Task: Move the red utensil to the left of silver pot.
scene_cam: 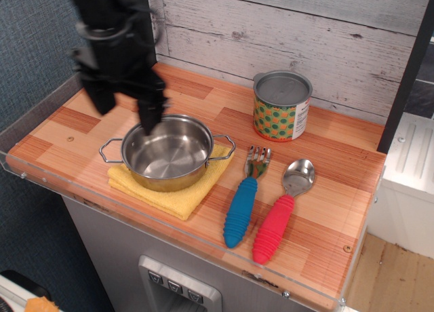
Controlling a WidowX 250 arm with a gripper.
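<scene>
We are in the approach step: nothing has been grasped. The tool hangs above the rear left rim of the silver pot, blurred, its two fingers spread apart with nothing between them. The pot sits on a yellow cloth toward the front left of the surface.

The red utensil lies near the front right corner of the surface, its handle toward the front edge and its metal bowl toward the back. A blue-handled fork lies just beside it, on the pot side, roughly parallel and apart from it. A dotted can stands farther back, near the rear wall.

In our judgement, the next move calls for carrying the tool across the pot to the right, aligning the fingers across the ribbed handle, and descending without disturbing the fork. The bare strip left of the pot is the destination.
</scene>
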